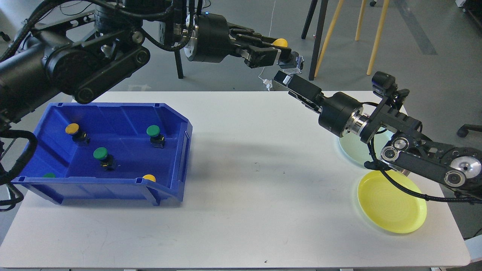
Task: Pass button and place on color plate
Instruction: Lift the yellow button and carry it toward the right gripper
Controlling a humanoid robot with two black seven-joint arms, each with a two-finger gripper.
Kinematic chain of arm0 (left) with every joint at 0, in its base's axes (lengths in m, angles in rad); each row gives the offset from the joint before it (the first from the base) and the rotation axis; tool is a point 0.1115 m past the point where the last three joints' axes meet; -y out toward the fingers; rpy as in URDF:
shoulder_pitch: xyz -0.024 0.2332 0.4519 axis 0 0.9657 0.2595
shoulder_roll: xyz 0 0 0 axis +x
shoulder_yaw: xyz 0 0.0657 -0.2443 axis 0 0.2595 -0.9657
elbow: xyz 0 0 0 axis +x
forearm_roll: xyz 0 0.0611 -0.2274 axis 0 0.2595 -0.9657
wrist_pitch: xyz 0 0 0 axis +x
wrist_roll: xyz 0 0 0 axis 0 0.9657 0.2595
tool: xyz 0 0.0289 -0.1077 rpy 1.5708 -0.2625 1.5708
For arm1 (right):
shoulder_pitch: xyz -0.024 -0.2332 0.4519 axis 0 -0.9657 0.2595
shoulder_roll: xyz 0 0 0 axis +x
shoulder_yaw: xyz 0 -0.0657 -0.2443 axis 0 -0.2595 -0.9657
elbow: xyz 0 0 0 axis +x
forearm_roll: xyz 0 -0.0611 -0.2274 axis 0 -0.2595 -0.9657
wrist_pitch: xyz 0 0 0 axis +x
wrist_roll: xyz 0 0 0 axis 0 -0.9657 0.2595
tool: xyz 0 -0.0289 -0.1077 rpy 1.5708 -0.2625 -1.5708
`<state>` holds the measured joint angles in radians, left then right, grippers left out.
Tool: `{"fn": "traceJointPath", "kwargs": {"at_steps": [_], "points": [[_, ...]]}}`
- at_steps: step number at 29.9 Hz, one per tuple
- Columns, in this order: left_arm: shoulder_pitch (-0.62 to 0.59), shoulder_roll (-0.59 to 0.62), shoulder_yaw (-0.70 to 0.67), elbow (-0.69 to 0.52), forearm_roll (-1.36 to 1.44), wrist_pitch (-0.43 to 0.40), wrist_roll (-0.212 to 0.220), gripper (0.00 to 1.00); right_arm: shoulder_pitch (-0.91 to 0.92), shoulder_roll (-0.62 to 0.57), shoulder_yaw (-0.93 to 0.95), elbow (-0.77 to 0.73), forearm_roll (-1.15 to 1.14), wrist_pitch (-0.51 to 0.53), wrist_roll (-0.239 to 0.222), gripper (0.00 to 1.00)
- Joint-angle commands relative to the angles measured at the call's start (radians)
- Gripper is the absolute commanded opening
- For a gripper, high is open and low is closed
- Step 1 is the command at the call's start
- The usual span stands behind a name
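Glossy blue plastic bin (177, 150), open-topped with sloped walls, sits on the left of the matte white worktop (241, 195), well left of and below both sets of jaws. Inside it: round-capped push buttons on dark bodies, two green (101, 153) (153, 130), one yellow (72, 128), plus a yellow cap (149, 177) and a green cap (49, 175) half hidden by the front wall. Left gripper (288, 56) is raised beyond the worktop's far edge, jaws clamped on a yellow-capped button (280, 42). Right gripper (280, 79) is just below it, almost touching; its jaw gap cannot be told. Down right of these jaws lie a pale green round plate (352, 150), partly behind the arm, and a smooth yellow round plastic plate (391, 207). Grey floor, wooden chair legs (376, 34) behind.
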<state>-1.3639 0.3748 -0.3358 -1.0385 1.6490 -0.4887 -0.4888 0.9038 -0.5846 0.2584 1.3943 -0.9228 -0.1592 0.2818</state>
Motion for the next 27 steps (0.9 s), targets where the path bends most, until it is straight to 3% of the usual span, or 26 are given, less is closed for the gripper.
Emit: {"fn": "traceJointPath", "kwargs": {"at_steps": [1,8,12,15,19,27], "points": [[-0.001,0.007,0.000,0.000,0.000,0.000,0.000,0.31,0.000,0.003,0.008,0.000,0.001,-0.010,0.000,0.99],[0.002,0.001,0.000,-0.002,0.000,0.000,0.000,0.32,0.010,-0.015,0.013,0.002,-0.004,0.009,-0.001,0.99],[0.002,-0.001,0.000,0.000,0.000,0.000,0.000,0.32,0.015,-0.032,0.018,-0.001,-0.002,0.072,0.005,0.99],[0.003,-0.002,0.000,0.000,-0.001,0.000,0.000,0.32,0.014,-0.034,0.019,-0.033,-0.004,0.099,0.052,0.99],[0.002,-0.014,0.000,0.000,-0.003,0.000,0.000,0.32,0.012,-0.032,0.016,-0.063,-0.002,0.121,0.157,0.99],[-0.009,-0.022,-0.002,0.000,-0.003,0.000,0.000,0.32,0.012,-0.032,0.015,-0.052,-0.001,0.121,0.162,0.99]]}}
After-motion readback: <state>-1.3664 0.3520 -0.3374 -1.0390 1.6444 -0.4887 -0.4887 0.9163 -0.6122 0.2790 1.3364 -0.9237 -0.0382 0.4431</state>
